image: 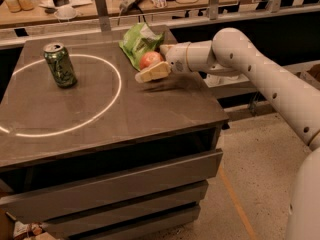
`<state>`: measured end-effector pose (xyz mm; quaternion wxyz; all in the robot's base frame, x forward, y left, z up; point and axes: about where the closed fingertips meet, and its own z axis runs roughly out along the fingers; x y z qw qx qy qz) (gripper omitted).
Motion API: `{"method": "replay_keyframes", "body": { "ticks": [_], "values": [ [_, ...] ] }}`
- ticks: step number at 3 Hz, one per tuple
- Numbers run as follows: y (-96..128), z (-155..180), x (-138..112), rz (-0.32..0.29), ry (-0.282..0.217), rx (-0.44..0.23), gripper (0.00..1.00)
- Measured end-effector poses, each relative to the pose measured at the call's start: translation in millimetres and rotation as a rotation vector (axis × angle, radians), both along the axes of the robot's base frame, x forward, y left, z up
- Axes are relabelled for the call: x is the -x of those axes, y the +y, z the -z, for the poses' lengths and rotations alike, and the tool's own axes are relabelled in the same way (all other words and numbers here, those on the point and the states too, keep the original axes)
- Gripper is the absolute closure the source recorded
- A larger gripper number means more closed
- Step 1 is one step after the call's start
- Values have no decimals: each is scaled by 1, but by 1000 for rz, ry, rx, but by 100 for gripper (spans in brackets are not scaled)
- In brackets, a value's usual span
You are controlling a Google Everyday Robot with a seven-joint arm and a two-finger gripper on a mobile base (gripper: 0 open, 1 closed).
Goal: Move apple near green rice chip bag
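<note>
The red-orange apple (149, 59) is at the back right of the dark table (110, 109), right against the near edge of the crumpled light-green rice chip bag (137, 40). My gripper (152, 67) reaches in from the right and is open at the apple. Its cream near finger (153, 73) lies along the apple's front side. The far finger shows beyond the apple. The apple and gripper are just above or on the tabletop; I cannot tell which.
A dark green soda can (60, 65) stands at the back left, inside a white circle line (102, 115) on the tabletop. Drawers (115, 189) front the table. A cluttered wooden bench (100, 4) runs behind it. My white arm (260, 74) spans the right side.
</note>
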<state>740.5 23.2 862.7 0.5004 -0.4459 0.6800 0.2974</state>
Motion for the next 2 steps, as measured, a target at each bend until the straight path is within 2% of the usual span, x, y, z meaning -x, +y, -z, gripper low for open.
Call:
{"method": "replay_keyframes", "body": {
  "ticks": [1, 2],
  "values": [
    [-10, -12, 10, 0, -21, 3, 0],
    [-30, -30, 24, 30, -52, 5, 0]
  ]
}}
